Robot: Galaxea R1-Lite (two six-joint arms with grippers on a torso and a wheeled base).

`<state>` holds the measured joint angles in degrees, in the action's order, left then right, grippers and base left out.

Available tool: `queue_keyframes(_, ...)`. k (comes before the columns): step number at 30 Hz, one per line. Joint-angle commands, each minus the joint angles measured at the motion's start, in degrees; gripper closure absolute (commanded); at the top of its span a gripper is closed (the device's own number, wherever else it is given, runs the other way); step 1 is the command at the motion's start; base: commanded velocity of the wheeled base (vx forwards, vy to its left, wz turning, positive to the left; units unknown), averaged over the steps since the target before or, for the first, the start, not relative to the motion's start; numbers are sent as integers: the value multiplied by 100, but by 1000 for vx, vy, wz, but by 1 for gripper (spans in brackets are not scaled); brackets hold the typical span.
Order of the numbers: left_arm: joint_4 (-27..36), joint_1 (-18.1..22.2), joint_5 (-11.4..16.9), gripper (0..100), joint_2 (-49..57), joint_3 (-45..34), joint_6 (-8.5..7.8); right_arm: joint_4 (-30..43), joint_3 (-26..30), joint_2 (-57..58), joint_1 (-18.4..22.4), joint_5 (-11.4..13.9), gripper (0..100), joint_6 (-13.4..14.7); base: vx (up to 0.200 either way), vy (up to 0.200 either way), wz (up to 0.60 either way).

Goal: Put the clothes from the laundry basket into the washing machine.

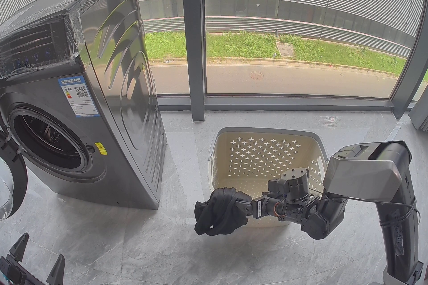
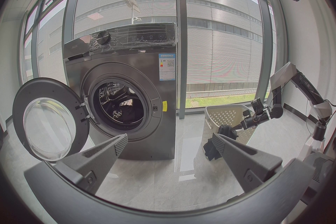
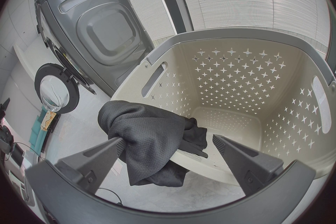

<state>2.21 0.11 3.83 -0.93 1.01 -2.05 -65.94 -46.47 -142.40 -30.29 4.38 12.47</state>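
while its fingers stood wide apart rather than pressed together, the right gripper point(image 3: 168, 142) had a black garment point(image 1: 220, 210) bunched in the gap between them. the cloth lay draped over one finger point(image 3: 115, 149), and i could not tell whether the other finger touched it. in the right wrist view the garment also lay across the near rim of the laundry basket point(image 1: 263, 132), part of it hanging down outside. in the head view it sat at the basket's near corner, on the side toward the washing machine point(image 1: 120, 90).

the basket stood on the pale stone floor point(image 1: 156, 246) beside the machine and just apart from it, with a tall window point(image 1: 290, 10) behind both.

the left gripper point(image 2: 168, 140) hung low in front of the machine, facing it, its fingers spread wide with nothing between them. the machine's round door point(image 2: 49, 123) was swung fully open to one side. inside the drum, dark clothes point(image 2: 119, 112) lay in a heap.
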Motion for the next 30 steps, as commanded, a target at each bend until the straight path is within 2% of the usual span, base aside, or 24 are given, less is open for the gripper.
queue_keyframes(1, -1, -2, 4, 0, 93, -101, 3, 2, 112, 81, -12, 11, 0, -8, 0, 0, 0)
queue_keyframes(14, -1, -2, 4, 0, 93, -101, 3, -218, 77, -42, -196, 98, 0, -8, 0, 0, 0)
queue_keyframes(15, -1, 7, 4, 0, 93, -101, 3, -226, 77, -42, -196, 98, 100, -8, 0, 0, 0)
queue_keyframes(24, -1, -2, -5, 0, 93, -101, -6, -262, 323, 169, -170, 98, 100, -8, 0, 0, 0)
queue_keyframes(30, -1, 7, -5, 0, 93, -101, -15, -525, 762, 661, -249, 98, 100, -8, 0, 0, 0)
